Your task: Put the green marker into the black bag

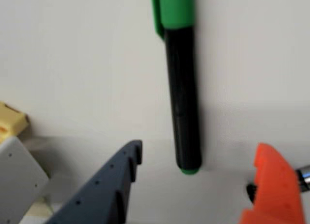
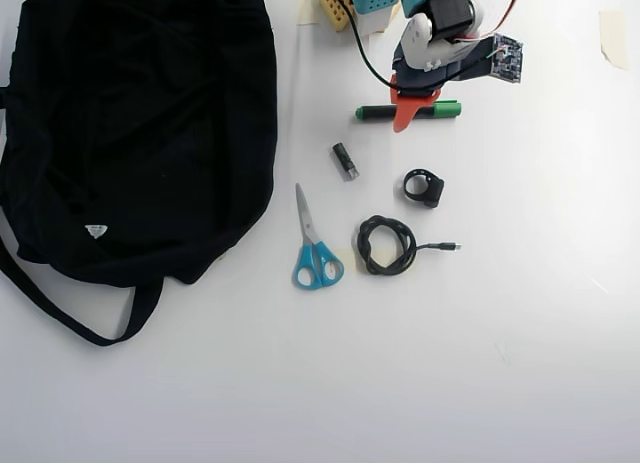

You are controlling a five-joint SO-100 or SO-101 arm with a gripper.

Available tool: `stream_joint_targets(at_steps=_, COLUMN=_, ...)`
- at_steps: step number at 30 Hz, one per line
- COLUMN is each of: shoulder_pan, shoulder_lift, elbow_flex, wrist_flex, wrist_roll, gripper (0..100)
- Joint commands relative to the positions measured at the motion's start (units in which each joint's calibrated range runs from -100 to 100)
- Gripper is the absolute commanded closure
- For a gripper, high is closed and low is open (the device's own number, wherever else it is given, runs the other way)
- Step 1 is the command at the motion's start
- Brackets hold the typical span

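Straddled by the wide-open, empty gripper [image 1: 193, 185], the green marker [image 1: 183, 88] lies flat near the worktop's [image 2: 520, 363] top edge in the overhead view. Its round barrel could roll out if one finger touches first. Left of it the black bag [image 2: 130, 123] waits, with clear surface between; scissors [image 2: 315, 248] lie lower.

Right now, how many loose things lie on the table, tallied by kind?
Bags: 1, the black bag
Markers: 1, the green marker
Scissors: 1, blue-handled scissors
Cables: 1, coiled black cable
Small dark cylinders: 1
Black rings: 1
Total: 6
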Motion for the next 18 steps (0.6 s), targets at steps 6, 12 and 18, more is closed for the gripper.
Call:
stream_joint_targets(at_steps=6, shoulder_pan=-2.33, shoulder_lift=-11.16, elbow_flex=11.90, wrist_flex=-11.69, wrist_roll=-3.70, gripper=66)
stream_joint_targets(at_steps=12, shoulder_pan=-6.59, shoulder_lift=-14.14, elbow_flex=19.81, wrist_flex=-21.68, wrist_roll=-7.58, gripper=63)
stream_joint_targets(at_steps=18, shoulder_pan=-6.82, shoulder_lift=-13.31, elbow_flex=20.62, wrist_flex=-23.57, wrist_roll=-7.52, gripper=66)
